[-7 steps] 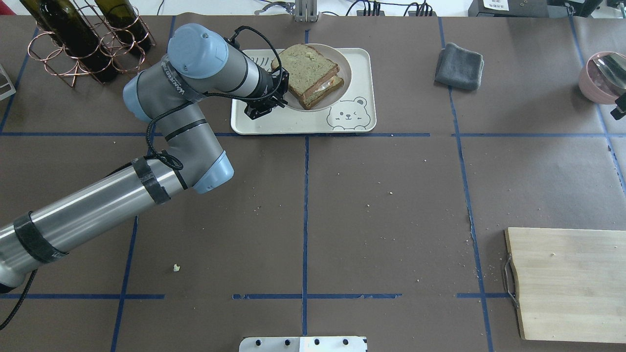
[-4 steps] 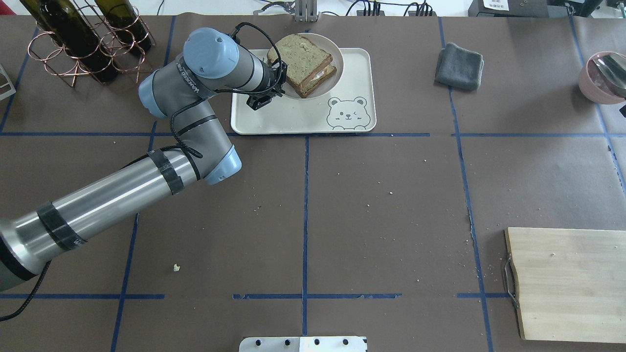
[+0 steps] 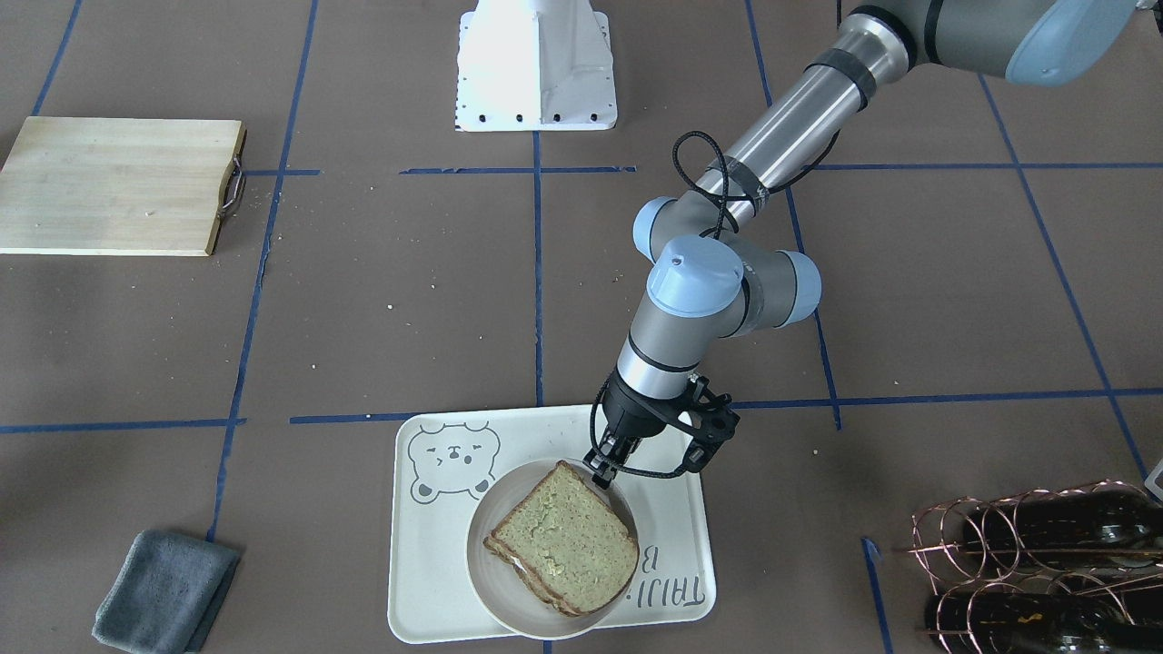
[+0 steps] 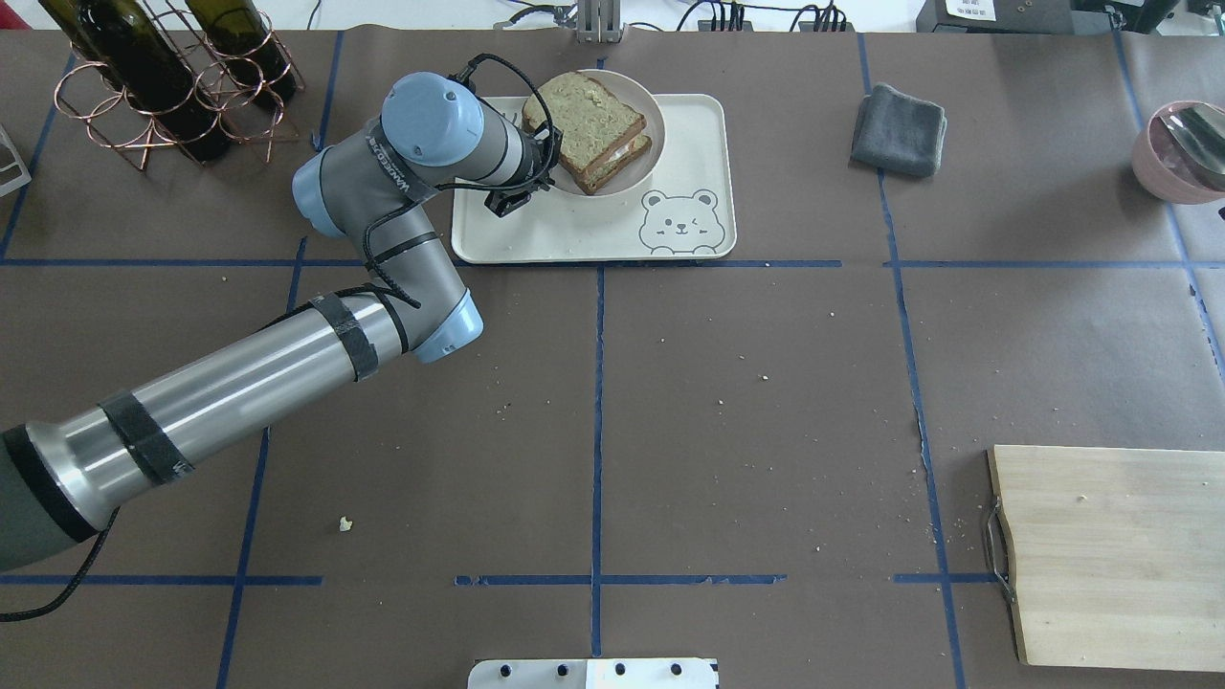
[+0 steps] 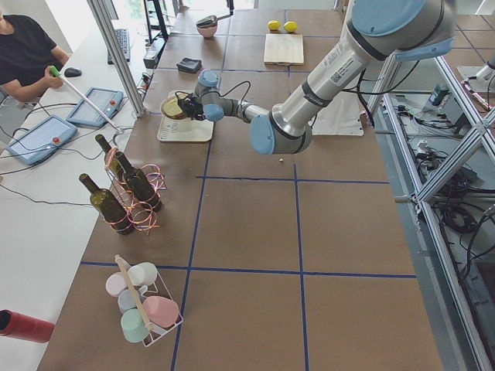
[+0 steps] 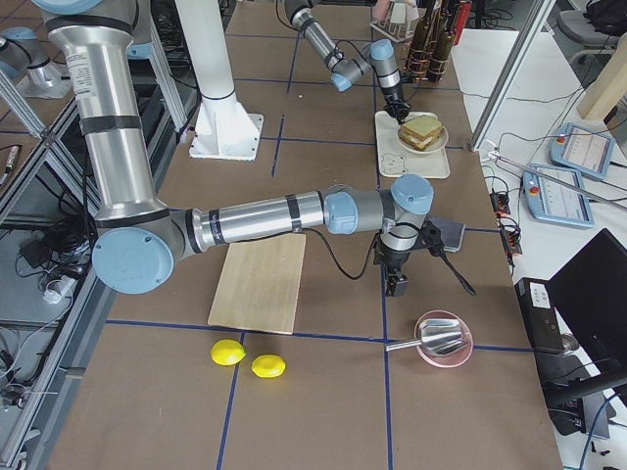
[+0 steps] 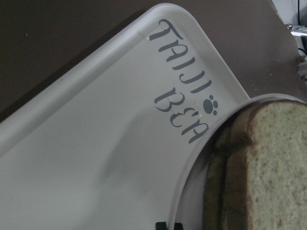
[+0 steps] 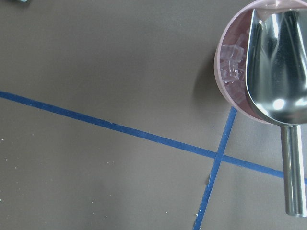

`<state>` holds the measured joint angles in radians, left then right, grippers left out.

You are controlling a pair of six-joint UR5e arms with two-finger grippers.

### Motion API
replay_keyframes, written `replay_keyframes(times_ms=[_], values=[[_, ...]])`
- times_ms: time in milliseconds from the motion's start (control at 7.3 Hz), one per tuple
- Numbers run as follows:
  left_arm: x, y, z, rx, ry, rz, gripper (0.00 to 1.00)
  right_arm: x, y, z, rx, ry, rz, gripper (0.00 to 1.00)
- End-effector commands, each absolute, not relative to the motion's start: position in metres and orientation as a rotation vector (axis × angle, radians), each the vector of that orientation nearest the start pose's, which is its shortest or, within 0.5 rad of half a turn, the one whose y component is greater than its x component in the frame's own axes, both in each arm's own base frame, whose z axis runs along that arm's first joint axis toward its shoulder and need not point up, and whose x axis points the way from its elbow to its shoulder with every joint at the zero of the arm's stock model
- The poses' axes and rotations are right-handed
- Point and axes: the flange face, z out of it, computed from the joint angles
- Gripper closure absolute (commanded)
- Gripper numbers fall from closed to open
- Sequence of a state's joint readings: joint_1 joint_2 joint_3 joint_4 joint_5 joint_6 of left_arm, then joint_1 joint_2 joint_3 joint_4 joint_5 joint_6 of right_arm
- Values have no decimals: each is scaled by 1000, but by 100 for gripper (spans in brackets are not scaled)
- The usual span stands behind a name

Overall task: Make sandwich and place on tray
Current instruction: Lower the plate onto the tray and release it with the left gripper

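The left gripper (image 3: 602, 472) is closed narrow on the rim of the plate (image 3: 477, 563), pinching the edge nearest its wrist. The sandwich (image 3: 568, 543) sits on the plate just beyond the fingertips and is not touched by them. I judge this rim grip spares the stacked bread from being squeezed or slid apart. Beneath gripper and plate lies the bear-printed tray (image 3: 427, 563). The plate covers the end of its lettering and, seen from overhead, pokes past the tray's lip on the side away from the gripper. Whether it rests flat or hangs slightly above, I cannot tell. The sandwich looks made and the placing nearly finished; the plate probably wants drawing toward the wrist before release, and the bare tray floor under the wrist leaves room. The wine-bottle rack (image 4: 177, 110) stands well off behind the wrist, and the folded grey cloth (image 4: 900, 129) lies well apart on the opposite side. The right gripper (image 6: 397, 279) hangs far away near the pink bowl (image 6: 446, 341), and its opening cannot be judged.
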<state>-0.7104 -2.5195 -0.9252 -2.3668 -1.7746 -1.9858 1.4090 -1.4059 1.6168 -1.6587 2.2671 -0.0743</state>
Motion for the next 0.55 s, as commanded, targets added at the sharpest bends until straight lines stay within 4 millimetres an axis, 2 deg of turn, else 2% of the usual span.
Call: replay_keyframes(times_ms=[0,411], values=[[574,-635,241,12,1164,-817,100,-21,-565,565,84,-701,-265,0],[571,-619,245,10,1181,-795,100,-23,-567,566,60,-708,-208,0]])
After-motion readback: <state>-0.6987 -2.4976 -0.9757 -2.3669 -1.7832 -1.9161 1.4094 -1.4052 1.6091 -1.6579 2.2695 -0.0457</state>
